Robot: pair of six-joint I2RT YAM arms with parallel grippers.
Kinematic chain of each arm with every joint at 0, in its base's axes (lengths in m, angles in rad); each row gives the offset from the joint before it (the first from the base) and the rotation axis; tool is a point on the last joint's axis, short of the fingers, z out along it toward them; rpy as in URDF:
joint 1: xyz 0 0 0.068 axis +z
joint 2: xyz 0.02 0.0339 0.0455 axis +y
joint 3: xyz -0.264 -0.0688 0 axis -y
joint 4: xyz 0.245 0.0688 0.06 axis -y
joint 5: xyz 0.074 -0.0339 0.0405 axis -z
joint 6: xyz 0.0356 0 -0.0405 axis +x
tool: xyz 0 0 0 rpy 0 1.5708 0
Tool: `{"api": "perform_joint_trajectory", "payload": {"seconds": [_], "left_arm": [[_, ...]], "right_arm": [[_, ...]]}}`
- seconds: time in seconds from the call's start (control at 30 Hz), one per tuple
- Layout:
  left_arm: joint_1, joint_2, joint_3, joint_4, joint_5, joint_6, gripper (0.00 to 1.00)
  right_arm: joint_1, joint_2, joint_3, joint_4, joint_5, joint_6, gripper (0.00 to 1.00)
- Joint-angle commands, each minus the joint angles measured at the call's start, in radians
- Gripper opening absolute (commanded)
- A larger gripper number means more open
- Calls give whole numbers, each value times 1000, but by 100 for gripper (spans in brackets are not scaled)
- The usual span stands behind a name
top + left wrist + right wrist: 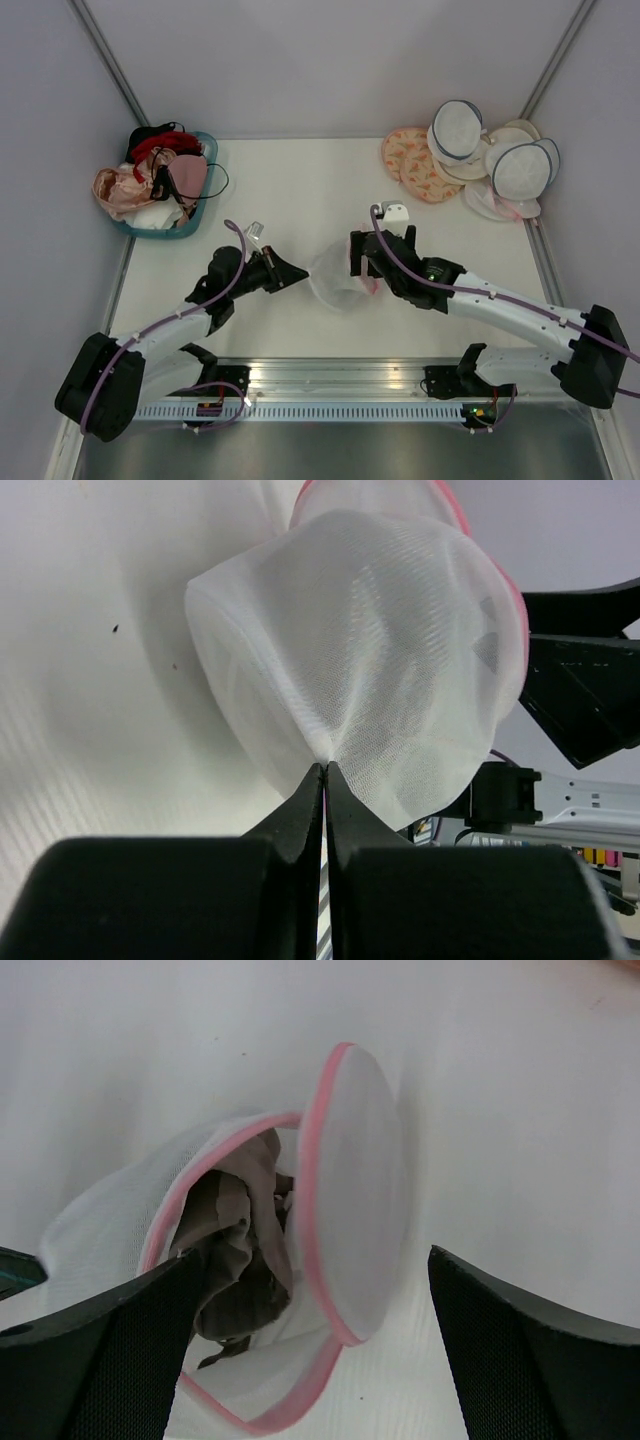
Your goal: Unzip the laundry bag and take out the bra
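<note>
Left gripper (325, 772) on laundry bag (370, 650) (unzipped)

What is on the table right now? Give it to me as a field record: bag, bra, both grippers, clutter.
laundry bag: table centre, zip open, lid flap swung aside
bra: taupe, inside the bag, visible through the opening
left gripper: shut on the bag's mesh, opposite the opening
right gripper: open, facing the opening
basket: back left, holds other bras
spare bags: piled back right
</note>
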Motion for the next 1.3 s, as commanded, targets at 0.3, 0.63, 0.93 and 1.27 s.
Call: {"api": "perform_joint_trajectory", "payload": {"seconds": [0.3, 0.63, 0.93, 1.27], "left_arm": [[23, -95, -26, -112, -40, 88, 2], [55, -129, -50, -150, -32, 122, 2], [56, -109, -35, -138, -18, 119, 2], [56, -109, -35, -314, -113, 76, 50]], "right_arm": [[-91, 163, 50, -137, 199, 149, 98], [-149, 30, 64, -498, 481, 327, 98], [-147, -73, -86, 161, -343, -84, 98], [-141, 60, -53, 281, -520, -127, 96]]}}
